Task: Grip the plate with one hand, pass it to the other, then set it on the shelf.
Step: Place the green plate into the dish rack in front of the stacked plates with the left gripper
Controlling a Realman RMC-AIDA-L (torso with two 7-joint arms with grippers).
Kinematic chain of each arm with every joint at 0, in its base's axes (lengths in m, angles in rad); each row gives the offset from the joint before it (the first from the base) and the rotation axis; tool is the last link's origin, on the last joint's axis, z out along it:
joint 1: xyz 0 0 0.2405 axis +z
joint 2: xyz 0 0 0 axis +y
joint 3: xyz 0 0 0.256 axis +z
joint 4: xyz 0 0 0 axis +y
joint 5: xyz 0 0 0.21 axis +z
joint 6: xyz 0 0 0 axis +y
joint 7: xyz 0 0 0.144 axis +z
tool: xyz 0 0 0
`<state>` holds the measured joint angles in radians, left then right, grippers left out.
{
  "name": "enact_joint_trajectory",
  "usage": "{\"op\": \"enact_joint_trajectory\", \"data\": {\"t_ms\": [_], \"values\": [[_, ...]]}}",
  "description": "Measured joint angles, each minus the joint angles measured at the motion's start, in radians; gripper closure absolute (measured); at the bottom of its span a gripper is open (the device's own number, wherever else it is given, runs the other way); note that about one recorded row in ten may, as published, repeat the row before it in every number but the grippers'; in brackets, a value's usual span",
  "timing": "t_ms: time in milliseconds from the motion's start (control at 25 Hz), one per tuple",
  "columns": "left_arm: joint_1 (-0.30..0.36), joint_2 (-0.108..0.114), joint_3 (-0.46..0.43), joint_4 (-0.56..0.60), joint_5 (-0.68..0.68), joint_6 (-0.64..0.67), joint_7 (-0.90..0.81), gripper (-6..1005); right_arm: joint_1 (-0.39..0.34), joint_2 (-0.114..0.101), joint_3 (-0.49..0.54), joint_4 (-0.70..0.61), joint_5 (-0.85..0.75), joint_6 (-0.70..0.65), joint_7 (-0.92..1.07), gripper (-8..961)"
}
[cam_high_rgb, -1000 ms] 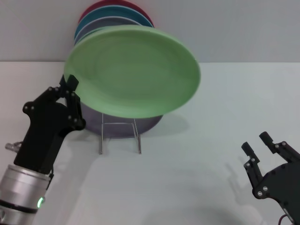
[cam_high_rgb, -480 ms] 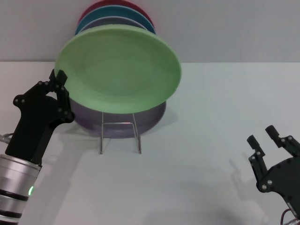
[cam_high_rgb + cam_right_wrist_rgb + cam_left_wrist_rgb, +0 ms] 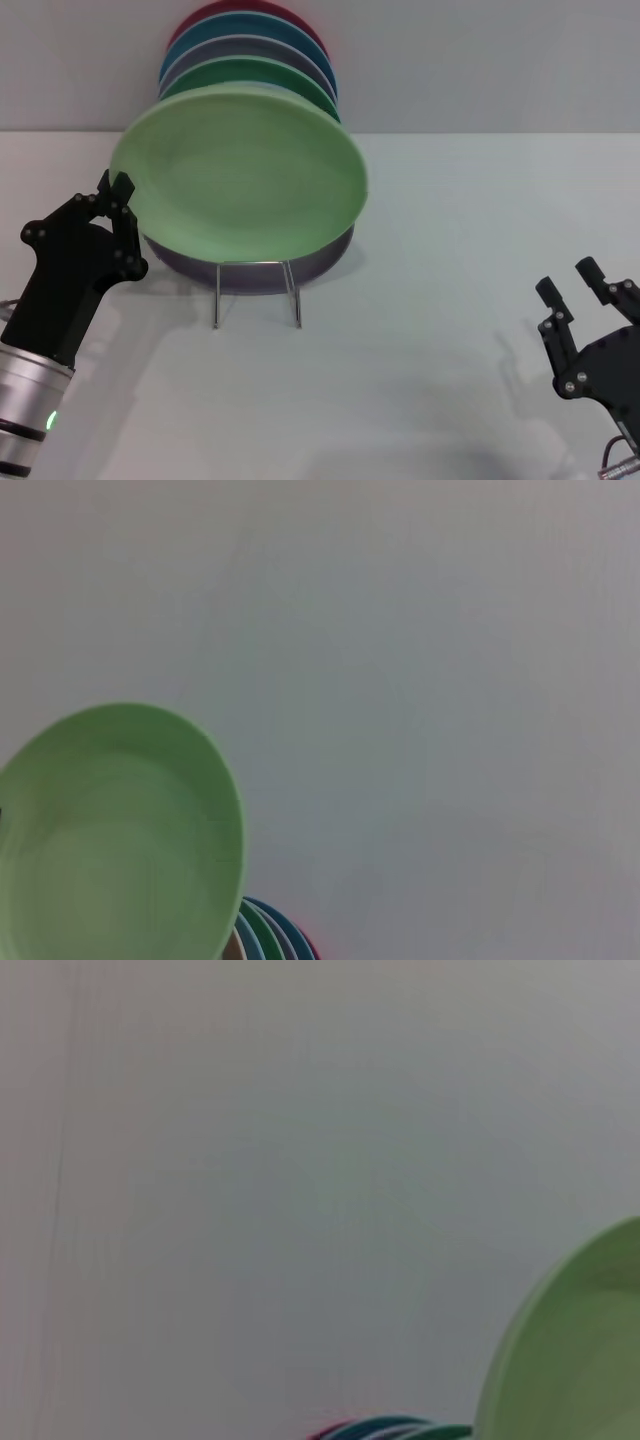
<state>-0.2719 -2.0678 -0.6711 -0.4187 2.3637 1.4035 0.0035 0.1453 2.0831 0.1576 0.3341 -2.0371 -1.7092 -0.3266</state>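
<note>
The light mint-green plate (image 3: 240, 182) hangs tilted in the air just in front of the stacked plates on the chrome wire shelf (image 3: 256, 292). My left gripper (image 3: 118, 190) is shut on the plate's left rim and holds it up. The plate also shows in the left wrist view (image 3: 570, 1350) and in the right wrist view (image 3: 115, 835). My right gripper (image 3: 578, 285) is open and empty, low at the front right, far from the plate.
Several plates stand upright in the shelf behind the held one: a dark green plate (image 3: 300, 80), a lilac plate (image 3: 250, 272), a teal plate (image 3: 200, 42) and a dark red plate (image 3: 240, 8). A pale wall rises behind the white table (image 3: 450, 250).
My left gripper has carried the plate left and slightly down, closer to the shelf's plates, uncovering the dark green plate behind. My right gripper has drawn back to the right and slightly up.
</note>
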Motion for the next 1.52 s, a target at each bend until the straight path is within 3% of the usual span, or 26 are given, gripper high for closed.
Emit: {"op": "enact_joint_trajectory", "data": {"t_ms": [440, 800, 1520], "values": [[0.001, -0.005, 0.018, 0.066, 0.0, -0.025, -0.027, 889, 0.011, 0.0, 0.002, 0.0, 0.0, 0.006, 0.0, 624], [0.002, -0.01, 0.065, 0.069, -0.003, -0.073, -0.027, 875, 0.017, 0.0, 0.002, 0.0, 0.0, 0.007, 0.001, 621], [0.007, -0.004, 0.06, 0.068, -0.002, -0.066, -0.092, 847, 0.019, 0.0, 0.0, -0.003, 0.0, 0.011, 0.014, 621]]}}
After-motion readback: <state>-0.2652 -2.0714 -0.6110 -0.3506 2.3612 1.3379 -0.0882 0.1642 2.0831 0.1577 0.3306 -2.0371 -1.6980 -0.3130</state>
